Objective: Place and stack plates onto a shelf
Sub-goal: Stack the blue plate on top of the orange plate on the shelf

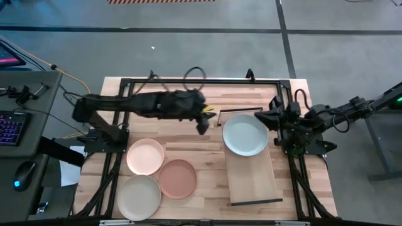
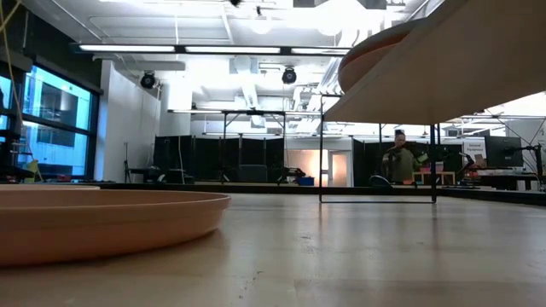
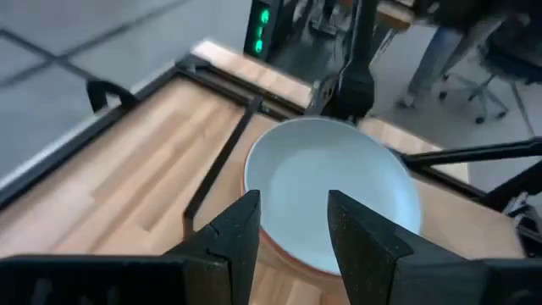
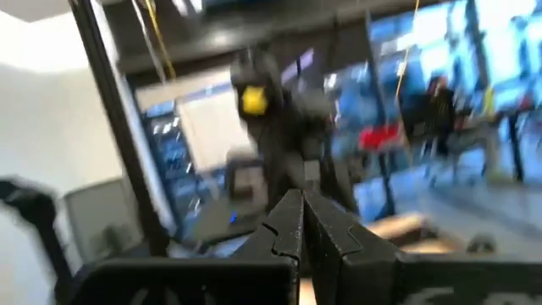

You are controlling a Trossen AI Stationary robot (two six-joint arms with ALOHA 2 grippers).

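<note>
Your left gripper [image 3: 292, 229] fills the near edge of its own wrist view, fingers parted with bare air between them and nothing held. Straight ahead of those fingers, just beyond the tips and a little lower, sits the pale blue-grey plate [image 3: 334, 191] on top of a stack at the far end of the shelf [image 1: 250, 179]; a reddish rim peeks out under it, so it rests on at least one other plate.

Behind and to the near side of that claw, well apart, lie the plates you likely want next: the peach plate [image 1: 146, 156], the terracotta plate [image 1: 178, 179] just beside it, and the sage-cream plate [image 1: 139, 196] nearest the table's front edge. I judge the left arm is the one to fetch them, since they lie on its side.

Farther off, beyond the stack, your right gripper [image 4: 303, 222] is moving at the shelf's right flank, fingers pressed together and empty.
</note>
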